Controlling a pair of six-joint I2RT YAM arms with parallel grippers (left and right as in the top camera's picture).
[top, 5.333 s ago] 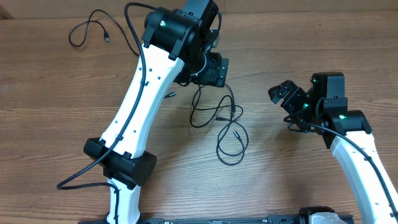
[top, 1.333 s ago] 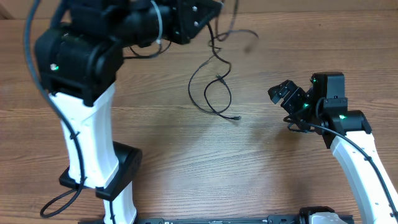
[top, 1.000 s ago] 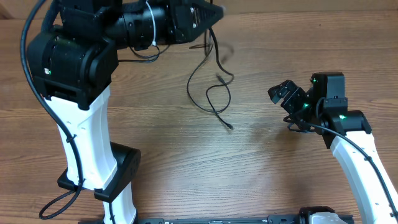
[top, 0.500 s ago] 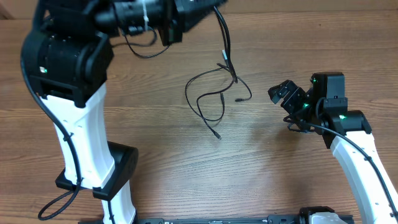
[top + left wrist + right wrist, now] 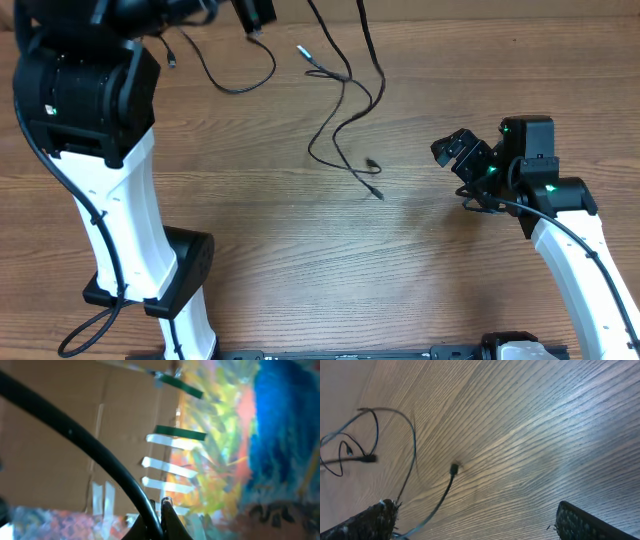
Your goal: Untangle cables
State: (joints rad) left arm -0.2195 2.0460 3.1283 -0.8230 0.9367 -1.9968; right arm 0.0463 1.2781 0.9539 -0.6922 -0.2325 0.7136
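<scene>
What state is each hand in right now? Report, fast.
Left hand: closed, holding the cables.
Right hand: open, empty.

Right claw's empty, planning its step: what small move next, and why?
Probably reach the open right claw toward the low plug end of the thin black cables: they hang crossed from the raised left claw, and that end lies nearest.
</scene>
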